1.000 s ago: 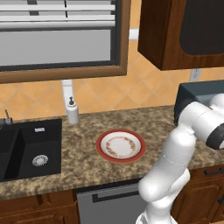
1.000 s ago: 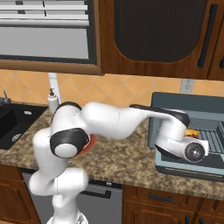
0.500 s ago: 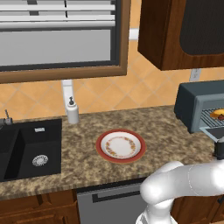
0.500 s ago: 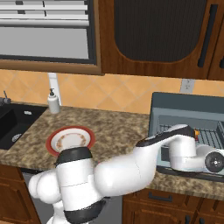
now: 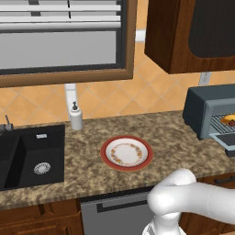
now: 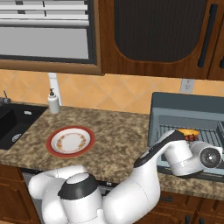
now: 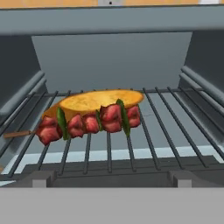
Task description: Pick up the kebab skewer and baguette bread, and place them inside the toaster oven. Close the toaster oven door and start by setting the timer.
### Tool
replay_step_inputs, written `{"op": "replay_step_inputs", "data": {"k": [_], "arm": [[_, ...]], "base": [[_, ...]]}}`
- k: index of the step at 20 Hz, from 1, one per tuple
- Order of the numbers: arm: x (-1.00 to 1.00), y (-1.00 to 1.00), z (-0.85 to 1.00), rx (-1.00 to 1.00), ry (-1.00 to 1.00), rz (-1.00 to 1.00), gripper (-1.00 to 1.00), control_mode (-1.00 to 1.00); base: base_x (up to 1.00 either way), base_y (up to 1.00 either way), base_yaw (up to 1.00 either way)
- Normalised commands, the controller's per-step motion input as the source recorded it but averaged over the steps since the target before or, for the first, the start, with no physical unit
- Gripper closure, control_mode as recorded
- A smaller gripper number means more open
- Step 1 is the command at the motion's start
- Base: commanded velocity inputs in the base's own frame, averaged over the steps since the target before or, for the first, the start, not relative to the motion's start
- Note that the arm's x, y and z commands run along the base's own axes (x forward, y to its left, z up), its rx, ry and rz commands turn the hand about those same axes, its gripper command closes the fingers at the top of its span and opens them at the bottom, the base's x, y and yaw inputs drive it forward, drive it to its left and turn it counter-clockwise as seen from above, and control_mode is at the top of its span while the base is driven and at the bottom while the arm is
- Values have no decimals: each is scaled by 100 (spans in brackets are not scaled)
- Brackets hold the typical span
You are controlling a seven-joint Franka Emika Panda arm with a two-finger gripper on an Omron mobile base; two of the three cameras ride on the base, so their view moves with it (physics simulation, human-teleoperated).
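The blue-grey toaster oven (image 6: 183, 106) stands at the counter's right end, also in the left base view (image 5: 204, 108). Its door (image 6: 215, 175) lies folded down and open. On the wire rack inside, the kebab skewer (image 7: 87, 123) lies across the front, touching the golden baguette bread (image 7: 98, 99) just behind it. Both show in the right base view as a small orange and red patch (image 6: 189, 132). My gripper (image 6: 197, 154) hovers just above the lowered door, facing into the oven mouth. It is open and holds nothing.
A red-rimmed plate (image 5: 127, 153) sits bare mid-counter. A soap dispenser (image 5: 75, 117) stands at the back wall beside the black sink (image 5: 27, 156). Dark wooden cabinets (image 6: 162, 33) hang above the oven. My arm (image 6: 148, 175) stretches low along the counter's front edge.
The arm has dropped from an upright bend to a low reach along the counter front. The hand has drawn back from the rack and sunk toward the lowered door.
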Motion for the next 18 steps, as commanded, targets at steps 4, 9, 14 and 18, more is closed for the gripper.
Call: {"op": "replay_step_inputs", "data": {"k": [4, 9, 14, 18], "arm": [[4, 2, -8, 0, 7, 0, -100, -100], [2, 0, -8, 0, 5, 2, -100, -100], [14, 0, -13, 0, 4, 4, -100, -100], [5, 0, -15, 0, 4, 6, -100, -100]], "base": [[0, 0, 0], [0, 0, 0], [0, 0, 0], [0, 0, 0]]}}
